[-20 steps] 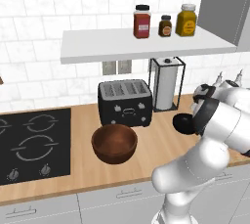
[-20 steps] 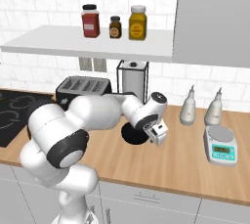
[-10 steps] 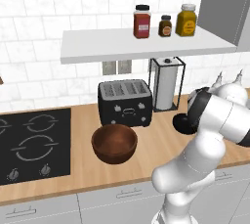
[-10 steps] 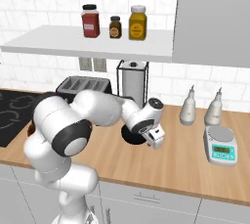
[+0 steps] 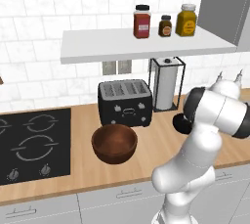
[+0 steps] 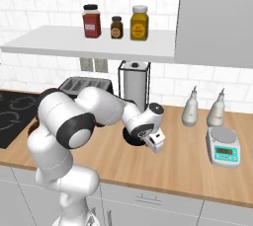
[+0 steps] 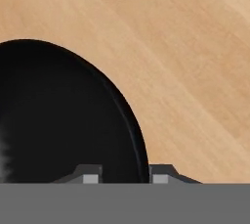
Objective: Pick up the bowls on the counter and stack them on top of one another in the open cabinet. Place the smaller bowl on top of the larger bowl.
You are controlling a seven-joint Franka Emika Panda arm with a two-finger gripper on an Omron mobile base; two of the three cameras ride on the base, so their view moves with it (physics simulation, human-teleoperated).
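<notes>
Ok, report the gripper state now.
Gripper: jaws astride the rim of the smaller bowl, one inside, one outside; whether they grip it cannot be told.

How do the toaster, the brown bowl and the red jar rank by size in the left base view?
1. toaster
2. brown bowl, somewhat narrower, though it stands nearer the camera
3. red jar, clearly the smallest, though it stands farther back on the shelf

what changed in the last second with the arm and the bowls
The gripper came down onto the rim of the small black bowl, with one fingertip inside and one outside, and its jaws closed in on the rim. The bowl has not left the counter. The brown bowl, toaster and shelf jars stayed put.
</notes>
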